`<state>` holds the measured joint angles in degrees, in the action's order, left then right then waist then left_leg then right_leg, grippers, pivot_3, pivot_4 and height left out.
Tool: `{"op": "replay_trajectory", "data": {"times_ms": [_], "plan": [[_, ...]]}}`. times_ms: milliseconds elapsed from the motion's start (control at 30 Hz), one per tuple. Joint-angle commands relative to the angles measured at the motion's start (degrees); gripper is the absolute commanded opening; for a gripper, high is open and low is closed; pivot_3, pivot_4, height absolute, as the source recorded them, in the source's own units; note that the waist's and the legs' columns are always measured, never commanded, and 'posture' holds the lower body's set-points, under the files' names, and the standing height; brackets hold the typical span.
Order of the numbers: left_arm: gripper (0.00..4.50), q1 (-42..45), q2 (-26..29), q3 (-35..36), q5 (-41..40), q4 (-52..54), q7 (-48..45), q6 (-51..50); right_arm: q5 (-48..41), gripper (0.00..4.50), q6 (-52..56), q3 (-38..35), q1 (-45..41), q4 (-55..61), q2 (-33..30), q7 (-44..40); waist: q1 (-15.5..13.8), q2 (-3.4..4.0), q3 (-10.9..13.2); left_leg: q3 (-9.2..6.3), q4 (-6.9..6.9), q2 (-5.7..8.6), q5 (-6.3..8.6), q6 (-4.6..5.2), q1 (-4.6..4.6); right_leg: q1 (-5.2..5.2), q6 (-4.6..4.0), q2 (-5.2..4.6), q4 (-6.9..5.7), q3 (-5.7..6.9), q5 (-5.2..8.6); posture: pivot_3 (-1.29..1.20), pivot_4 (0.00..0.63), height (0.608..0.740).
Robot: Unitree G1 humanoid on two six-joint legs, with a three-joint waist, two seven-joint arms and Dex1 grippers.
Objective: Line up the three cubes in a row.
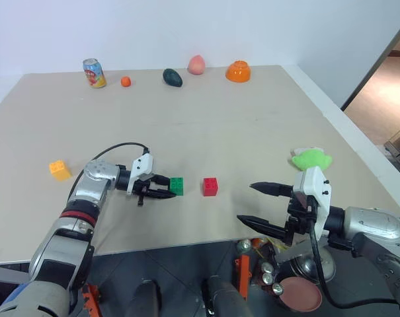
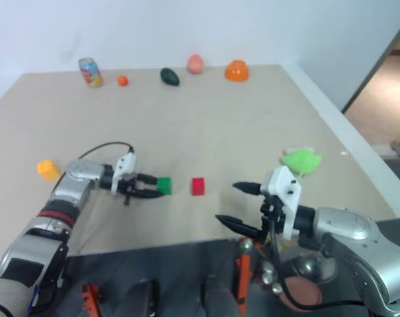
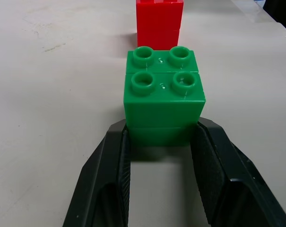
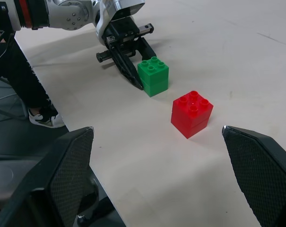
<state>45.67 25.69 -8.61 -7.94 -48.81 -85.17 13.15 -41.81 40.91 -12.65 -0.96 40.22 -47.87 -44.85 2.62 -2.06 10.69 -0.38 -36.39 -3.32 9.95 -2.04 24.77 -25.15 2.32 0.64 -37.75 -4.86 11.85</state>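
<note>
My left gripper point(image 1: 170, 187) is shut on the green cube point(image 1: 177, 186), its black fingers point(image 3: 109, 179) clamping the cube's lower sides low over the table point(image 1: 186, 125). The red cube point(image 1: 210, 187) stands just to the right of the green cube, with a small gap between them. The yellow-orange cube point(image 1: 59, 170) sits apart at the left, behind my left forearm. My right gripper point(image 1: 246, 202) hangs open over the table's front edge, right of the red cube point(image 4: 192, 113), with nothing between its fingers.
Along the far edge stand a soda can point(image 1: 94, 72), a small orange fruit point(image 1: 125, 81), a dark green fruit point(image 1: 172, 77), a peach point(image 1: 196, 64) and an orange bowl point(image 1: 238, 71). A lime-green plush toy point(image 1: 311, 158) lies behind my right gripper.
</note>
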Motion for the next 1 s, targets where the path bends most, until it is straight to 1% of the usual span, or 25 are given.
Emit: {"op": "replay_trajectory", "data": {"times_ms": [33,133,200,233,300,400,433,567,833,933,1000], "plan": [[1.26,-0.82,0.17,0.06,0.19,1.0,-0.54,-0.52,0.47,4.5,-1.25,-0.06,-0.79,0.18,-0.56,-0.32,0.01,0.0,0.0,0.0,0.0,0.0,0.0,0.0,-0.01,0.0,0.0,0.0,0.0,0.0,0.0,0.0,0.15,0.738],[1.26,-0.91,0.17,-0.15,0.62,0.98,-0.18,-0.5,0.71,4.5,-1.46,0.11,-1.14,-0.2,-0.51,-0.36,0.01,0.0,0.0,0.0,0.0,0.0,0.0,0.0,-0.04,0.03,0.0,0.0,0.0,-0.01,0.0,0.0,0.15,0.738],[2.29,-0.89,0.11,-0.39,1.01,0.69,0.08,-0.85,0.77,4.5,-1.49,0.21,-1.41,-0.38,-0.52,-0.32,0.01,0.0,0.0,0.01,0.0,0.0,0.0,0.0,-0.05,0.04,0.0,0.0,0.0,-0.01,0.0,0.0,0.15,0.738],[2.54,-0.91,0.08,-0.46,0.97,0.78,-0.15,-1.3,0.82,4.5,-1.5,0.26,-1.52,-0.44,-0.52,-0.32,0.01,0.0,-0.01,0.01,0.0,0.0,0.0,0.0,-0.05,0.05,0.0,0.0,0.0,-0.01,0.0,0.0,0.15,0.738],[3.19,-0.95,-0.04,-0.36,0.89,1.1,-0.02,-1.56,0.95,4.5,-1.56,0.36,-1.72,-0.59,-0.51,-0.34,0.01,0.0,-0.01,0.0,0.0,0.0,0.0,0.0,-0.08,0.09,0.0,0.0,0.0,0.0,0.0,0.0,0.15,0.738],[4.27,-0.98,-0.11,0.08,1.27,1.49,2.12,-0.4,1.02,4.5,-1.64,0.49,-2.01,-0.86,-0.44,-0.46,-0.07,0.0,-0.02,-0.01,0.0,0.01,-0.06,0.1,-0.17,0.21,-0.03,0.0,0.0,0.0,-0.02,0.0,0.15,0.738],[4.48,-1.01,-0.13,0.2,1.44,1.61,2.79,0.09,1.02,4.5,-1.66,0.51,-2.08,-0.94,-0.43,-0.53,-0.07,0.0,-0.02,0.0,0.0,0.02,-0.12,0.2,-0.18,0.24,-0.02,0.0,0.0,0.0,-0.03,0.0,0.15,0.738],[4.48,-1.01,1.27,0.89,1.0,2.16,3.44,-0.82,1.18,4.5,-1.84,1.29,-3.56,-2.0,-0.48,-1.33,0.0,0.0,-0.02,0.01,-0.01,0.07,-0.24,0.37,-0.19,0.24,-0.04,-0.01,0.0,-0.06,-0.18,0.0,0.15,0.738],[4.48,-1.08,7.8,4.09,-0.27,2.04,5.16,-1.52,2.16,4.5,-3.04,5.15,-10.01,-6.67,-0.66,-5.32,0.17,0.0,-0.01,0.0,0.11,0.03,-0.26,0.39,-0.24,0.09,-0.2,0.07,0.0,-0.07,-0.31,0.0,0.15,0.738],[4.48,-3.46,10.61,5.93,-3.23,8.09,3.31,-6.65,2.55,4.5,-3.63,6.71,-12.93,-9.19,-0.82,-7.75,0.14,0.0,-0.01,0.0,0.12,0.03,-0.25,0.38,-0.03,-0.06,-0.11,0.07,0.0,-0.09,-0.22,0.0,0.15,0.738],[4.48,-7.63,13.77,7.62,-7.32,17.39,0.99,-14.29,3.18,4.5,-4.43,8.13,-15.59,-11.67,-0.94,-10.23,0.3,0.0,-0.01,0.01,0.12,0.03,-0.21,0.35,0.02,-0.08,-0.08,0.06,0.0,-0.1,-0.14,0.0,0.15,0.738]]}}
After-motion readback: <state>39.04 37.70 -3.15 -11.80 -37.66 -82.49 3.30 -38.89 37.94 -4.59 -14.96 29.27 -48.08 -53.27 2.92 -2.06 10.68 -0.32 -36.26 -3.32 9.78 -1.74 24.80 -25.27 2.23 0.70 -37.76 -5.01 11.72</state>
